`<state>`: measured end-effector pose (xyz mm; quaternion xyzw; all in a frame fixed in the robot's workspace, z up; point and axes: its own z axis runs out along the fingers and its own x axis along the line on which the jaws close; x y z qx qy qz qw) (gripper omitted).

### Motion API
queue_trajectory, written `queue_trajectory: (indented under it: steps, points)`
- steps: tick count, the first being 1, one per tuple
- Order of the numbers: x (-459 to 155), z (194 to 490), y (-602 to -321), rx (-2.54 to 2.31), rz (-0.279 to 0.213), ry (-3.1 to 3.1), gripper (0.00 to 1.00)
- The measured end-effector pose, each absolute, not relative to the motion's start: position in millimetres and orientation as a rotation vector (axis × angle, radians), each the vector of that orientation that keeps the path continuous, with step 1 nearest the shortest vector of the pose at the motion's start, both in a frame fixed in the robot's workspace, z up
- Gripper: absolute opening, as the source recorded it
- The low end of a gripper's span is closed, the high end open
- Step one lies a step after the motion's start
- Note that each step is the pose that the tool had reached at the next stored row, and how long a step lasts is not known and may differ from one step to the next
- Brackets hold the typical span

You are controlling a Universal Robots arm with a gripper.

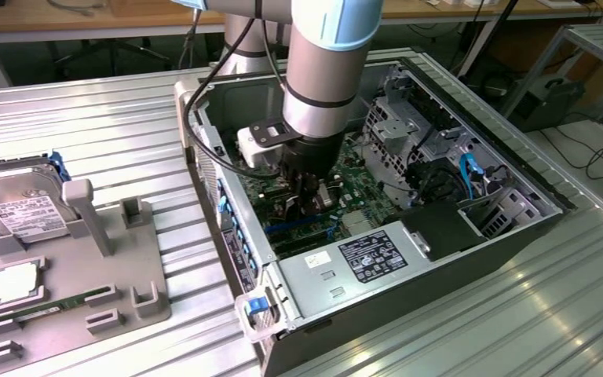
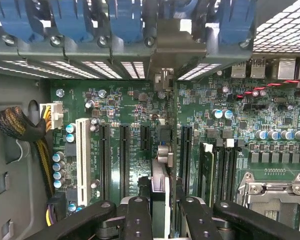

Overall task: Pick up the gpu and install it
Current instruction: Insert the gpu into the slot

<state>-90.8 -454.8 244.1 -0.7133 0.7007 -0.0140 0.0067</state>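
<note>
both my fingers point(image 2: 137, 220) clamp the gpu point(image 2: 162, 150) edge-on, my gripper point(image 2: 162, 217) low inside the open computer case point(image 1: 511, 165) over the green motherboard point(image 2: 270, 115).

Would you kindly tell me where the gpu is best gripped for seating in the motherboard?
By its upper long edge, from straight above, with a finger on each flat face. The gpu stands thin and on edge over the motherboard, parallel to the slots, so only its broad faces offer purchase. The gripper appears to hold it this way.
</note>
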Motion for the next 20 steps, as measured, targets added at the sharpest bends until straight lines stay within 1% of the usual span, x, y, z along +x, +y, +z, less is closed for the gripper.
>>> queue_trajectory:
  steps: [20]
  points:
    - [-86.9,244.8,-451.7,-2.222,-0.044,2.201,0.27]
